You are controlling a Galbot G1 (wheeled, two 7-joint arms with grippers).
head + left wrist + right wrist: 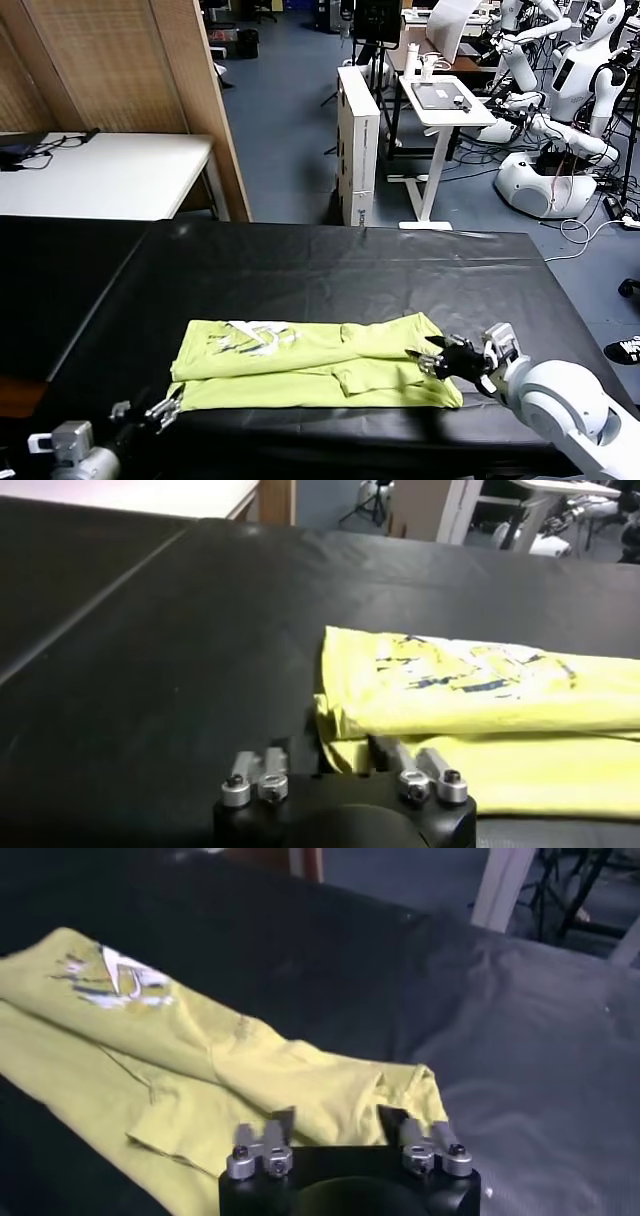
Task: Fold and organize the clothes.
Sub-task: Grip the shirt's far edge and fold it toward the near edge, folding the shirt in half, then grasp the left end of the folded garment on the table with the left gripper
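The lime yellow-green T-shirt [320, 365] lies on the black table [330, 265], folded into a long strip, with its white-grey graphic [252, 336] showing near the left end. My left gripper [165, 408] is at the strip's near left corner. In the left wrist view it [335, 748] is open, with the shirt's corner [345, 745] between its fingers. My right gripper [428, 362] is over the shirt's right end. In the right wrist view it [335, 1116] is open, with the cloth [300, 1083] spread between its fingers.
Beyond the table's far edge stand a white table [100, 175], a wooden partition [200, 100], a white cabinet [358, 140] and a white desk [440, 100]. Other robots [560, 100] stand at the back right.
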